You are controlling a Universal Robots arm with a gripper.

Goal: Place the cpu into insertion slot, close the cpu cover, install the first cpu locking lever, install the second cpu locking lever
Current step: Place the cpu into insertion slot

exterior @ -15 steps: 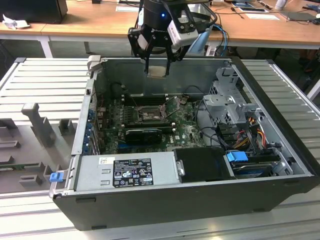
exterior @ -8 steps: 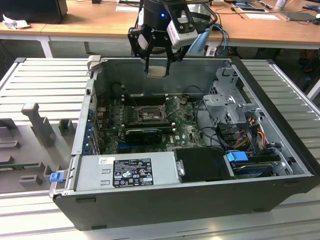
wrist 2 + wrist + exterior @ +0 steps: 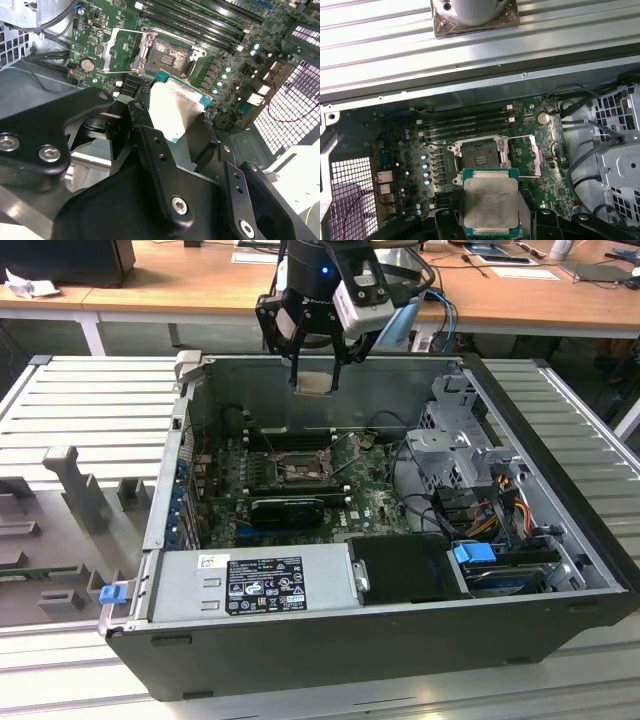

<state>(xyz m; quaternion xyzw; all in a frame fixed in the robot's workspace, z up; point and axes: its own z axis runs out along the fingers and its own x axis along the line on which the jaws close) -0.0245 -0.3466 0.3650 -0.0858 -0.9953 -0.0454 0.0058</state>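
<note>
My gripper [image 3: 315,372] hangs above the open computer case, shut on the cpu [image 3: 315,384], a flat pale metal square held by two opposite edges. In both wrist views the cpu [image 3: 490,200] [image 3: 175,107] sits between the black fingers [image 3: 145,125], face showing and well above the board. Below it on the green board lies the insertion slot [image 3: 477,154] [image 3: 169,55] [image 3: 298,466], dark, bare and uncovered. The cpu cover [image 3: 524,155] [image 3: 119,47] is swung open and lies beside the slot. I can make out the locking levers clearly.
Long black memory slots [image 3: 465,122] run beside the socket. A black expansion card [image 3: 286,510] lies nearer the grey power supply [image 3: 250,585]. A drive cage [image 3: 462,440] and loose cables [image 3: 500,502] fill the case at the exterior view's right. The case stands on a ribbed grey table [image 3: 90,400].
</note>
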